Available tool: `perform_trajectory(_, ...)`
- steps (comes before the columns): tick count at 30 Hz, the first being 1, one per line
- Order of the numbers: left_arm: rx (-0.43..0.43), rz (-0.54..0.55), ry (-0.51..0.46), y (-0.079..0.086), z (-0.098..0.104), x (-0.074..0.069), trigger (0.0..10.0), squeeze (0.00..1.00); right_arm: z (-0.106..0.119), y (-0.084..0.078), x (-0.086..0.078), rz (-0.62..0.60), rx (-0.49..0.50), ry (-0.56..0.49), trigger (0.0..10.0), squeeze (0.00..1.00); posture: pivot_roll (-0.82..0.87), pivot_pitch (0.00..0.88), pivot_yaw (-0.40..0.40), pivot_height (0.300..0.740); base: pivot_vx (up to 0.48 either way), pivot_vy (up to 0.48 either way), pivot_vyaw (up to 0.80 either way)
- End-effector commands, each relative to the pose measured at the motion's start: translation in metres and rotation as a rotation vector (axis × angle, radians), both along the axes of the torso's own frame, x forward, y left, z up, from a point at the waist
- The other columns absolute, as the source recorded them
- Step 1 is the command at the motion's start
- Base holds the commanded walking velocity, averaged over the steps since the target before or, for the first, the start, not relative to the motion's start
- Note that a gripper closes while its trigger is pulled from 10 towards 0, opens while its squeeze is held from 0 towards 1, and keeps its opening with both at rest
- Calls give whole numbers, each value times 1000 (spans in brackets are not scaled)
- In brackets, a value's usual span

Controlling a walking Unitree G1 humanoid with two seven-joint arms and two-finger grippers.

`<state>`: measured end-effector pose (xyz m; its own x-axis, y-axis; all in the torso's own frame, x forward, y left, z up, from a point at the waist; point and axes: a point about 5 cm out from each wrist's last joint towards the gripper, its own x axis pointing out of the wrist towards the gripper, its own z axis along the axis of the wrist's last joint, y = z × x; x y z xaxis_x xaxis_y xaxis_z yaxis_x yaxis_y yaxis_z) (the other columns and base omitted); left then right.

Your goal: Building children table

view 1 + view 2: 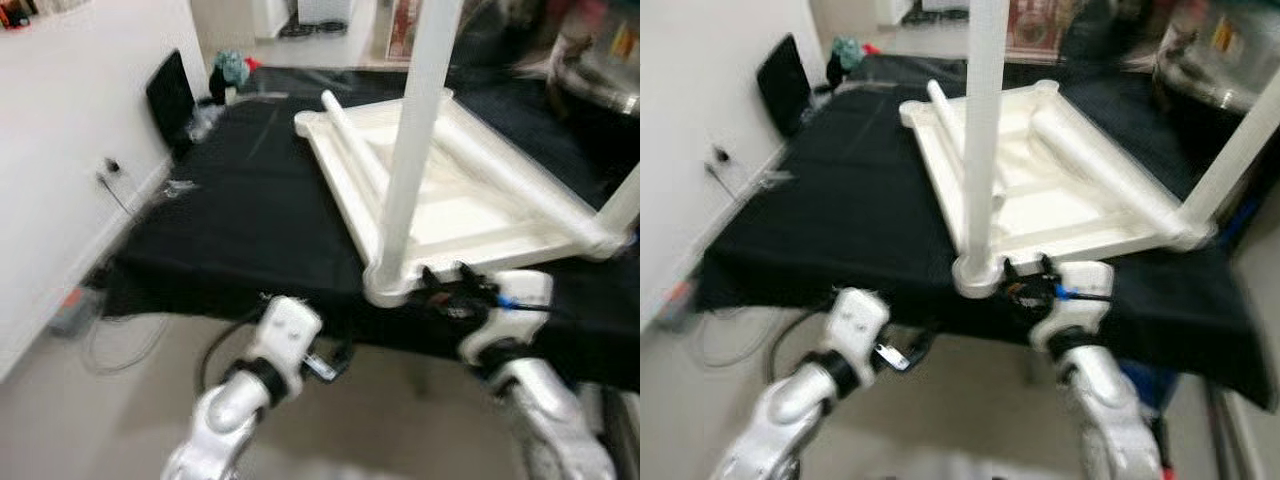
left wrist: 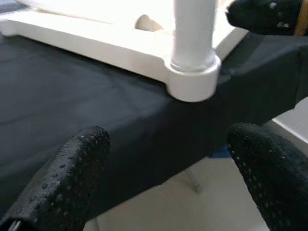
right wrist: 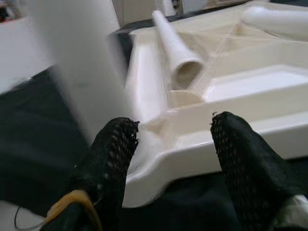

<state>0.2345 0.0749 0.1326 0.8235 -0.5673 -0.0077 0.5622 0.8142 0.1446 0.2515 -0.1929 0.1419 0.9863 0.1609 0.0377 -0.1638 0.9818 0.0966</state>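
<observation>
We see a worktop (image 1: 230, 200) under a black cloth, with the white children's table top (image 1: 450, 215) lying upside down on it, its near corner at the front edge

Two legs stand up in corner sockets: an upright leg (image 1: 415, 130) at the near corner and a second leg (image 1: 1230, 160) at the robot's right corner, leaning outward

Two more lie loose inside the frame: a thick loose leg (image 1: 1095, 150) and a thin loose leg (image 3: 171, 41), open end toward the near corner

So we judge the build about half done, two legs in, two left to fit in the far sockets; whether the fitted ones are fully seated we can't tell, heads views blurred

Right tool (image 1: 1032, 282) sits at the front edge just beside the upright leg's socket (image 2: 192, 79), fingers spread wide, holding nothing, frame edge between them in the wrist view

Left tool (image 1: 325, 365) is lower, below the worktop edge, fingers wide apart, empty, pointing at the same socket
</observation>
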Motion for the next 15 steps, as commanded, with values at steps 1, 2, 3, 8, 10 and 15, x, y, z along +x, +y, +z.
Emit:
perform_trajectory(1,12,7,11,4,-2,1,10000,0,1,-5,-1,21,3,3,10000,0,93,124,1,740,0,0,0)
perform_trajectory(2,12,8,11,4,-2,1,10000,0,0,-4,-3,86,-4,24,10000,0,94,124,2,740,0,0,0)
perform_trajectory(3,12,8,11,4,-2,1,10000,0,0,-4,-3,86,-4,24,10000,0,94,124,2,740,0,0,0)
perform_trajectory(8,14,11,8,5,-2,1,10000,0,5,14,-26,513,70,110,10000,0,92,121,5,740,0,0,0)
perform_trajectory(10,14,11,8,5,-2,1,10000,0,5,14,-26,513,70,110,10000,0,92,121,5,740,0,0,0)
perform_trajectory(15,15,11,4,5,-1,0,10000,0,24,37,-41,797,137,117,10000,0,102,114,6,740,0,0,0)
